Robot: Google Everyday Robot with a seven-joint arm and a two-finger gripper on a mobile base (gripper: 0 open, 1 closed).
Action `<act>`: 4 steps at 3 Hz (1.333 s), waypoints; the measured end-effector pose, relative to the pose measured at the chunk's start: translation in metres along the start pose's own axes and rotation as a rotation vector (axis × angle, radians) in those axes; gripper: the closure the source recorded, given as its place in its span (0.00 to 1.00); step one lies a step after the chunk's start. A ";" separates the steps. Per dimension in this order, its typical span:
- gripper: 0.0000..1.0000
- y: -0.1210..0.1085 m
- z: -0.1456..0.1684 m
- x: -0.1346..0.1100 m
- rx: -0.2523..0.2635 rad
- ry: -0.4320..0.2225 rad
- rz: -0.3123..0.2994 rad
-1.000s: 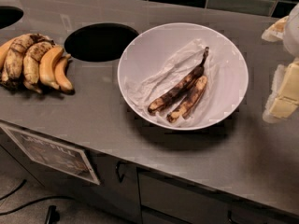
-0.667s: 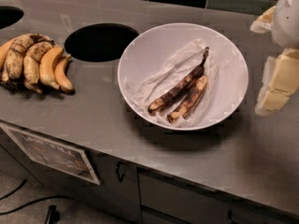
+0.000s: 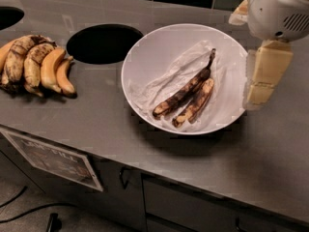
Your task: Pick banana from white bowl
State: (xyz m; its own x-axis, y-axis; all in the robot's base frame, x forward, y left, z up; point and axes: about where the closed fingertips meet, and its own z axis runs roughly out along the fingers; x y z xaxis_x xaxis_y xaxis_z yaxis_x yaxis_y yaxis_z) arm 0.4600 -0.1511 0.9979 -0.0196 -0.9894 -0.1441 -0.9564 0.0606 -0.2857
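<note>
The white bowl (image 3: pixel 145 50) stands on the grey counter with a crinkled white liner inside. The banana (image 3: pixel 186 93), slim and almost wholly black-brown, lies slantwise in it, its long dark stem pointing up and right. A shorter banana with pale yellow patches (image 3: pixel 197 104) lies against its right side. My gripper (image 3: pixel 244 59) hangs over the bowl's right rim, above and to the right of the banana, touching nothing. It is open and empty: one cream finger (image 3: pixel 263 76) points down beside the rim, the other (image 3: pixel 239 12) shows behind the white wrist.
A yellow-and-brown bunch of bananas (image 3: pixel 34 64) lies at the counter's left. A round dark hole (image 3: pixel 104 42) is cut in the counter between bunch and bowl, and part of another (image 3: pixel 7 16) is at far left. Cabinet doors sit below the front edge.
My gripper has moved left from the right edge of the view to over the bowl's right rim. The bananas and bowl have not moved.
</note>
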 end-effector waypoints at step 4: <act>0.00 -0.020 0.011 -0.048 0.000 -0.002 -0.128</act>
State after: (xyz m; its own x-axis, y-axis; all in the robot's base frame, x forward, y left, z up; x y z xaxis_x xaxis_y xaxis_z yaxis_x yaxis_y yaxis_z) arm 0.4834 -0.1035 1.0004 0.1033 -0.9888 -0.1079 -0.9509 -0.0664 -0.3024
